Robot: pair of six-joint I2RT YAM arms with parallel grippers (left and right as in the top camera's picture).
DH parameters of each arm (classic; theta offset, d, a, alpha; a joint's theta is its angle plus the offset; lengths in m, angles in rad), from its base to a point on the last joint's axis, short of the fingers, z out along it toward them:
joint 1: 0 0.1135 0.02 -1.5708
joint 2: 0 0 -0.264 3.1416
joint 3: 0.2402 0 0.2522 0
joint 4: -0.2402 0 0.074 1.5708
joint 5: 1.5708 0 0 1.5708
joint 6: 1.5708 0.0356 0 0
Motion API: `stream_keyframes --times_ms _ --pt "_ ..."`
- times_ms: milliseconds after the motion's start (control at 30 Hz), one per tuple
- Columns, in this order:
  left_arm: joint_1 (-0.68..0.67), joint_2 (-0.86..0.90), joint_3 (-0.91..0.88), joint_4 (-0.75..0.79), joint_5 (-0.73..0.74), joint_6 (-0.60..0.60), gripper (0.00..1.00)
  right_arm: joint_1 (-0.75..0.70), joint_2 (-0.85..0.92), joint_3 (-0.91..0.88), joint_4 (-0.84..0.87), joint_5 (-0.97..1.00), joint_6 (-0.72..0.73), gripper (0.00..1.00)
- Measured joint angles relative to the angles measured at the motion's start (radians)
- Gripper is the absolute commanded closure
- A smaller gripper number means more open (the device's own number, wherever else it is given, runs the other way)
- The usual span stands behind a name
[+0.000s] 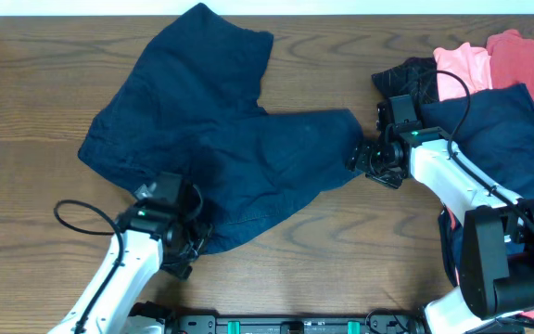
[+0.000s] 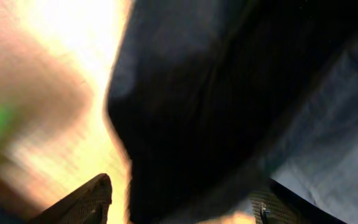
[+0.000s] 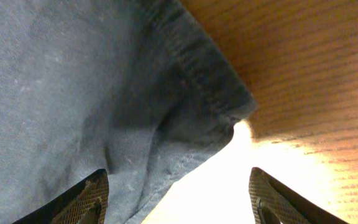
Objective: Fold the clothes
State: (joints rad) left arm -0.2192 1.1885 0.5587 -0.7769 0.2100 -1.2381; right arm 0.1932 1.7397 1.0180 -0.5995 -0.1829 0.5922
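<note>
At the left, the left arm's fingers (image 2: 82, 202) sit at the near edge of the dark navy shorts (image 1: 221, 139), toward the front of the wooden table (image 1: 26, 111). In the left wrist view they stand spread wide, with a dark, blurred fold of the fabric between them; whether either finger touches the cloth cannot be told. The shorts lie opened out and rumpled across the middle-left of the table, one leg reaching toward the far edge and the other stretching to the right. At that right leg's end are the right arm's fingers (image 3: 86, 199), also spread apart, with the stitched hem corner lying ahead of them on the wood, not pinched. Further right is a heap: a black garment (image 1: 411, 74), a coral pink garment (image 1: 462, 70), a red garment (image 1: 527, 65) and a second navy garment (image 1: 499, 130) nearest the front.
</note>
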Motion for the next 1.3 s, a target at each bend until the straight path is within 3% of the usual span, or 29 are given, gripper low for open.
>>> stream_keyframes --times_ms 67,133,167,300,733,1100,1133,1200,1267,1300 --pt "-0.005 0.001 -0.037 0.057 -0.004 -0.019 0.4 0.0 0.0 0.0 -0.002 0.0 0.0 0.3" --pt "-0.006 0.001 -0.065 0.089 -0.008 -0.036 0.65 0.0 0.0 0.0 -0.004 0.0 0.0 0.32" --pt "-0.007 0.001 -0.076 0.094 -0.012 -0.043 0.73 0.0 0.0 0.0 -0.008 0.0 0.0 0.32" --pt "-0.007 0.001 -0.087 0.093 -0.038 -0.046 0.94 0.0 0.0 0.0 -0.023 0.0 0.001 0.34" --pt "-0.007 -0.126 -0.087 -0.045 -0.029 0.113 0.94 0.017 0.0 0.0 -0.114 0.007 0.005 0.29" --pt "-0.007 -0.304 -0.087 -0.137 -0.031 0.194 0.94 0.089 0.0 -0.068 -0.008 0.003 0.111 0.32" --pt "-0.007 -0.311 -0.087 -0.143 -0.031 0.198 0.94 0.094 -0.004 -0.074 0.007 0.007 0.122 0.35" --pt "-0.007 -0.318 -0.087 -0.145 -0.033 0.206 0.94 0.101 -0.016 -0.098 0.058 0.008 0.141 0.51" --pt "-0.007 -0.319 -0.087 -0.146 -0.034 0.214 0.94 0.105 -0.026 -0.128 0.123 0.007 0.158 0.89" --pt "-0.007 -0.319 -0.087 -0.145 -0.034 0.218 0.94 0.105 -0.028 -0.144 0.154 0.012 0.171 0.99"
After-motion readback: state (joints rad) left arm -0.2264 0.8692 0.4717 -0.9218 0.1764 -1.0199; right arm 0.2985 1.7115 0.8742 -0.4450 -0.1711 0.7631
